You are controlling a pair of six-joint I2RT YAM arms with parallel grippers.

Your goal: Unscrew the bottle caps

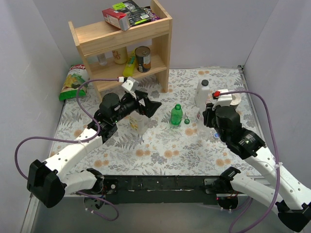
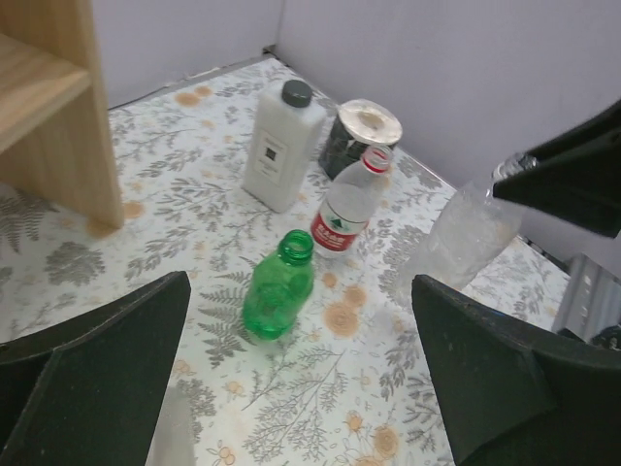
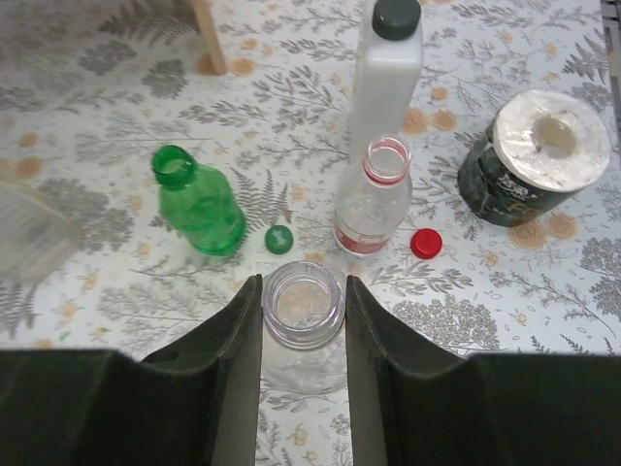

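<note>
One green cap (image 3: pixel 278 238), one red cap (image 3: pixel 425 243); bottle (image 3: pixel 303 307) gripped.

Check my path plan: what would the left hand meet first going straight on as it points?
Probably the uncapped green bottle, seen between the left hand's open fingers; depth is unclear.

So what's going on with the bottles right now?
The right gripper is clamped on the neck of a clear bottle whose cap is already off. The green bottle and red-labelled bottle stand open, with the green cap and red cap lying on the table beside them. The left gripper is open, holding nothing, near a second clear bottle.
</note>
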